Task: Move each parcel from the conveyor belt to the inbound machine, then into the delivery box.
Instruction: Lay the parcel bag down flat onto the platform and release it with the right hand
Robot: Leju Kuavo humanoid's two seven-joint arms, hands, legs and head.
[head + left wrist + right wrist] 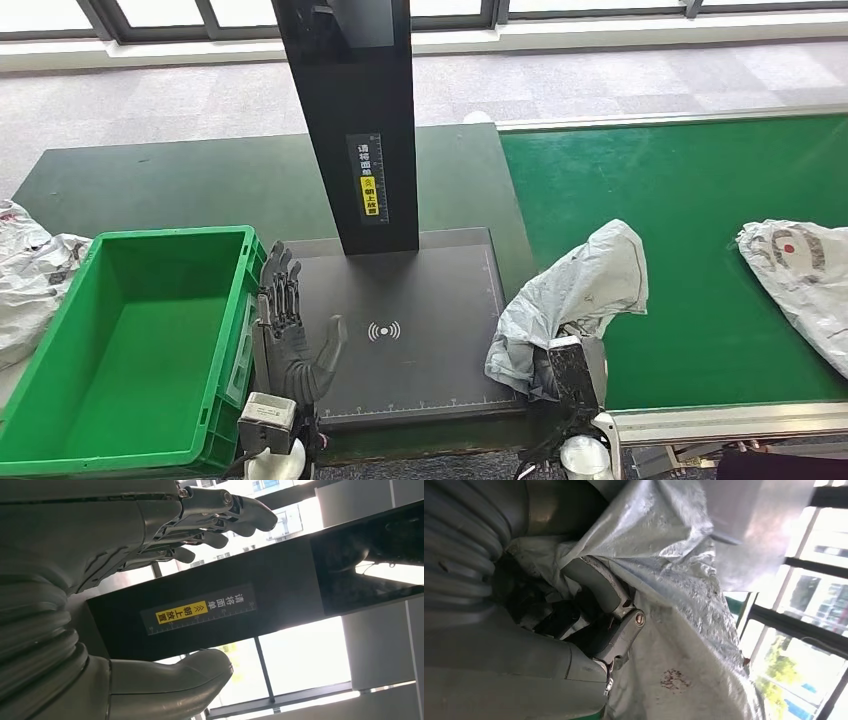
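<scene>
My right hand (560, 372) grips a crumpled grey plastic parcel (578, 292) at the left edge of the green conveyor belt (690, 200), beside the inbound machine's black plate (430, 300). In the right wrist view the fingers (609, 605) are wrapped into the parcel's film (674, 580). My left hand (290, 330) stands over the plate's left side with fingers spread and nothing in it; the left wrist view shows that hand (165, 525) in front of the machine's black post (225, 605). A second parcel (800, 275) lies at the belt's right. The green delivery box (60, 400) stands left of the plate, with nothing inside.
The machine's black post (350, 110) rises from the back of the plate. More grey parcels (30, 270) lie left of the box. A metal rail (720, 420) edges the belt's near side.
</scene>
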